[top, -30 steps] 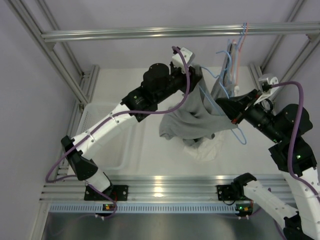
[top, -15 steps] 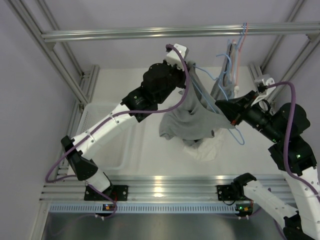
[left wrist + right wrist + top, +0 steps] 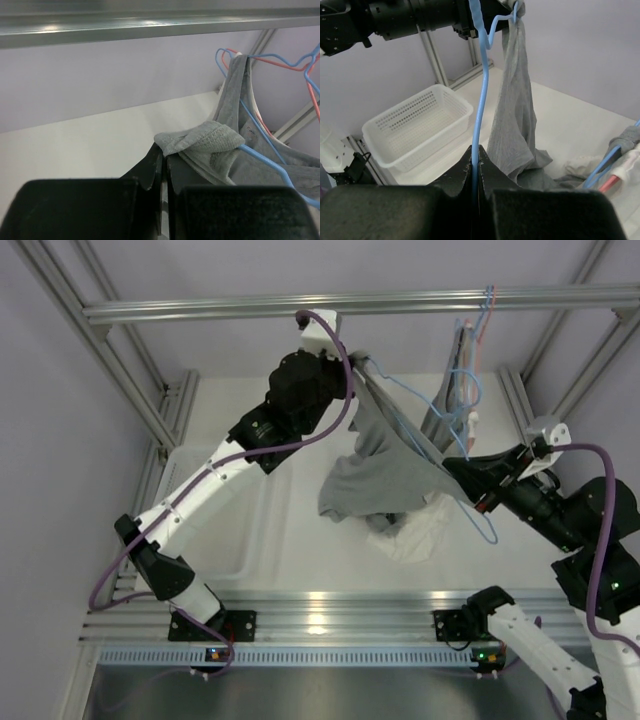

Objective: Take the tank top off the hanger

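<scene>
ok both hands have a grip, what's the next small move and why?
Probably ease the left hand a little away from the right hand, lifting the strap past the tip of the blue hanger. The left pinches that strap of the tank top, which is hooked over the tip; the right clamps the hanger wire.

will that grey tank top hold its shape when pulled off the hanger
Probably floppy: the grey tank top sags in folds below the strap the left gripper pinches. May snag, since that strap loops one end of the blue hanger.
</scene>
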Motion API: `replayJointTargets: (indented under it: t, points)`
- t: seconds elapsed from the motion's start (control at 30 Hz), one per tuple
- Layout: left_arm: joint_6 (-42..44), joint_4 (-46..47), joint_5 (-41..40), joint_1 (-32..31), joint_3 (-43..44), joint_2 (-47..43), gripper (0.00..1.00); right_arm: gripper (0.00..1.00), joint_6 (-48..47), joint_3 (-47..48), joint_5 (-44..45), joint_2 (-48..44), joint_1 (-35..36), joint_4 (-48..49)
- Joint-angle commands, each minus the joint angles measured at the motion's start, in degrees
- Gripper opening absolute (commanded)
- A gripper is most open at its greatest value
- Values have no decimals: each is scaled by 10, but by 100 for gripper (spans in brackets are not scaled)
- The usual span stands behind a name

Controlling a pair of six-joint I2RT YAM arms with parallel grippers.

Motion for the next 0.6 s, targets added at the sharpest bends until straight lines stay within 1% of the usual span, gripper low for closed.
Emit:
replayJointTargets:
  t: [0.0, 0.07, 0.13, 0.17, 0.23, 0.27, 0.3, 0.33, 0.37, 0.43, 0.47, 0.57]
  points:
    - [-48, -20, -6, 28, 34, -4, 0, 0, -18, -13, -60, -29, -2, 47]
    - [-62, -37, 18, 33, 46, 3, 0, 0, -26, -14, -82, -32, -2, 52]
    - [-93, -51, 26, 44, 54, 9, 0, 0, -32, -15, -88, -40, -2, 52]
    - [-101, -54, 46, 46, 55, 9, 0, 0, -33, -17, -88, -44, -1, 55]
    - [-126, -72, 48, 54, 62, 13, 0, 0, -37, -17, -116, -46, -2, 58]
    - [-141, -78, 90, 63, 64, 13, 0, 0, -39, -14, -122, -43, -1, 56]
    - [-163, -78, 115, 71, 67, 9, 0, 0, -37, -13, -127, -36, -2, 55]
    - [-160, -78, 131, 73, 72, 7, 0, 0, -32, -14, -124, -33, -2, 51]
    - [-151, -76, 166, 72, 77, 4, 0, 0, -31, -13, -115, -26, -1, 45]
    - [-125, -62, 195, 72, 81, -3, 0, 0, -26, -10, -99, -5, -2, 33]
    - [-105, -53, 235, 72, 77, -11, 0, 0, -19, -11, -72, -1, -2, 33]
    - [-97, -21, 280, 72, 36, -33, 0, 0, 2, -12, -7, 12, -2, 31]
